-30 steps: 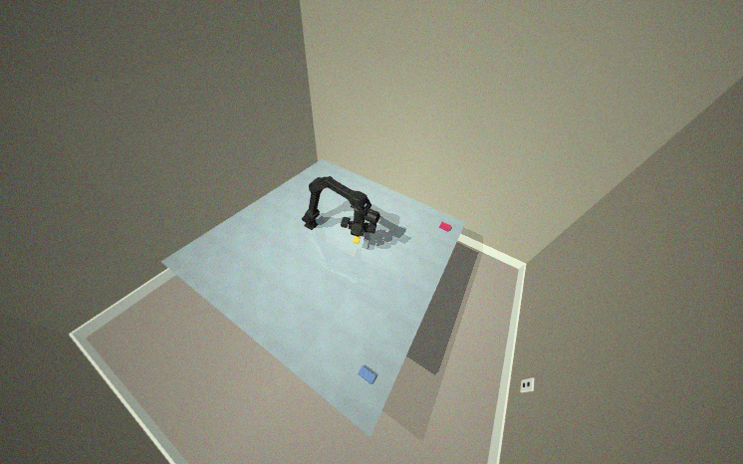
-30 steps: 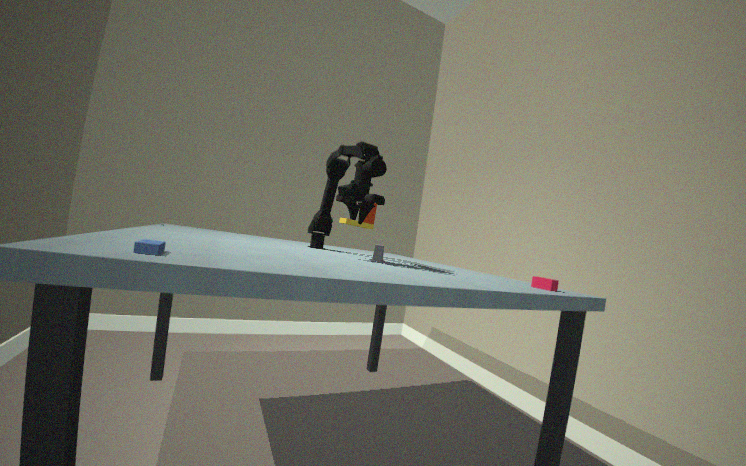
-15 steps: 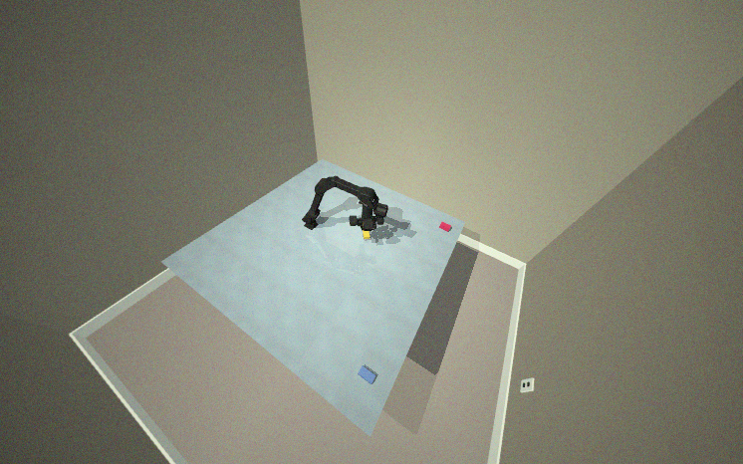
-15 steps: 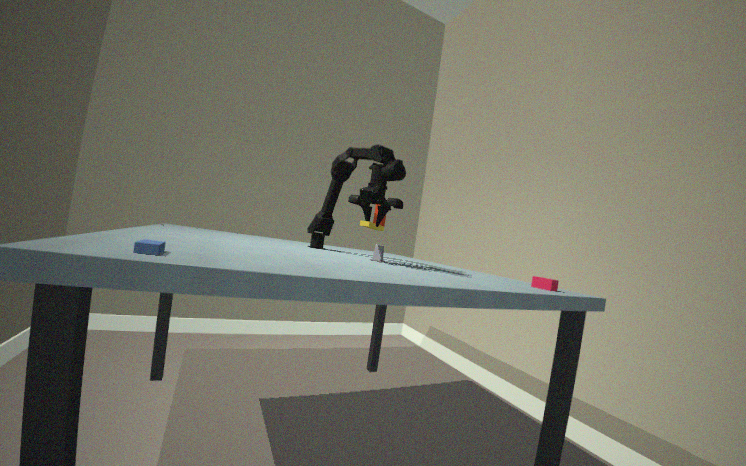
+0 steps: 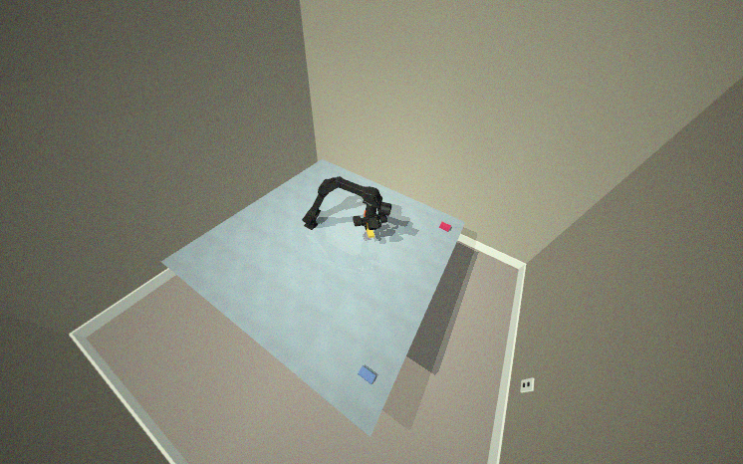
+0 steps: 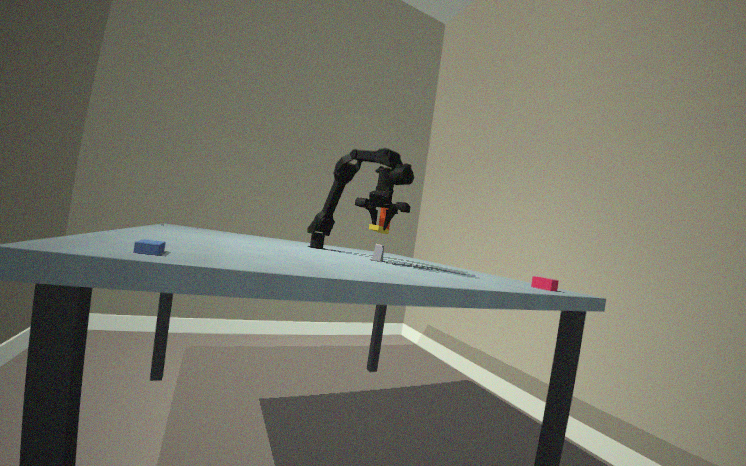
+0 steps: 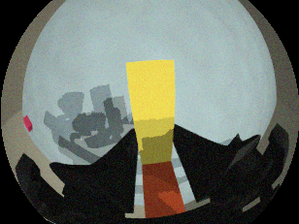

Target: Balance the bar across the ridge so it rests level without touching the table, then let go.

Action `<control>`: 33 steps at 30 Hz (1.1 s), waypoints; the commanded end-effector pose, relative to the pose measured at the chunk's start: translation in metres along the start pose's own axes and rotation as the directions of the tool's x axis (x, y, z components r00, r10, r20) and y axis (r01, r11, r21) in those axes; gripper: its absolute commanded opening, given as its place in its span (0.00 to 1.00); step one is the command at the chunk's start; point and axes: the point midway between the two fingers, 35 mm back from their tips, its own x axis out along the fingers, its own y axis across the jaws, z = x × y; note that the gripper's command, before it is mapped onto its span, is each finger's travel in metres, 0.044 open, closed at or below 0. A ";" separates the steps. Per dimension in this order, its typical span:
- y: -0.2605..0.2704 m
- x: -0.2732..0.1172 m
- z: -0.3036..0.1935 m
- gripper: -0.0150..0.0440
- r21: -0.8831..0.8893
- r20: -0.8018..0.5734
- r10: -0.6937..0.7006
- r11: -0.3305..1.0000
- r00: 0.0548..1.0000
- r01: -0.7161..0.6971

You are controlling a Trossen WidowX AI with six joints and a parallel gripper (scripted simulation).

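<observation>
The yellow bar [image 5: 370,234] [image 6: 373,227] [image 7: 151,91] carries an orange-red block [image 6: 383,214] [image 7: 160,185] at the end nearer the wrist camera's lower edge. My gripper [image 6: 381,225] [image 7: 153,130] is shut on the bar and holds it above the table, looking roughly level. The small pale grey ridge [image 6: 378,252] stands on the table [image 5: 305,300] [image 6: 237,254]. In the exterior view the bar appears just above the ridge, with a gap between them. The arm hides the ridge in the top view, and I cannot make it out clearly in the wrist view.
A crimson block [image 5: 445,226] [image 6: 544,283] [image 7: 27,123] lies near the table's far right edge in the top view. A blue block [image 5: 368,373] [image 6: 149,247] lies near the front corner there. Shadows of the arm fall beside the gripper.
</observation>
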 end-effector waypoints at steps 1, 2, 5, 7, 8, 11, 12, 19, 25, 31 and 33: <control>0.001 0.006 0.000 0.25 -0.008 -0.001 -0.001 1.000 1.000 0.001; 0.001 0.007 0.000 0.25 -0.008 -0.001 -0.001 1.000 1.000 0.001; 0.002 0.012 0.000 0.25 -0.009 -0.001 -0.001 1.000 1.000 0.001; 0.002 0.016 0.000 0.25 -0.010 -0.001 -0.001 1.000 1.000 0.001; 0.002 0.017 0.000 0.25 -0.010 -0.001 -0.001 1.000 1.000 0.001; 0.002 0.022 0.000 0.25 -0.011 -0.001 -0.001 1.000 1.000 0.001; 0.002 0.024 0.000 0.25 -0.011 -0.001 -0.001 1.000 1.000 0.001; 0.002 0.035 -0.001 0.25 -0.013 -0.001 -0.001 1.000 1.000 0.001; 0.002 0.036 -0.001 0.25 -0.013 -0.001 -0.001 1.000 1.000 0.001; 0.002 0.036 -0.001 0.25 -0.013 -0.001 -0.001 1.000 1.000 0.001; 0.002 0.036 -0.001 0.25 -0.013 -0.001 -0.001 1.000 1.000 0.001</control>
